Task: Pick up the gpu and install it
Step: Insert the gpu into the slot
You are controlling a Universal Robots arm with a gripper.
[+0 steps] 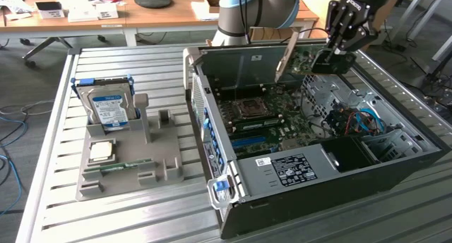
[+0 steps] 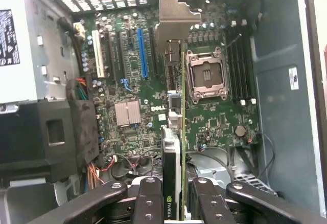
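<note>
My pincer (image 1: pixel 332 62) is clamped on the graphics card (image 1: pixel 302 56), which hangs in the air over the far end of the open computer case (image 1: pixel 395 163); the exterior view shows a grey tray (image 1: pixel 166 163) at its left, holding a hard drive (image 1: pixel 106 105) upright, with a chip (image 1: pixel 101 150) and a memory stick (image 1: pixel 127 166) lying flat; the wrist view shows the card edge-on above the motherboard (image 2: pixel 143 106), between the blue slot (image 2: pixel 142 52) and the processor socket (image 2: pixel 204 75), with open room beside both faces.

one gpu (image 1: pixel 302 60), one hard drive (image 1: pixel 109 106)
</note>
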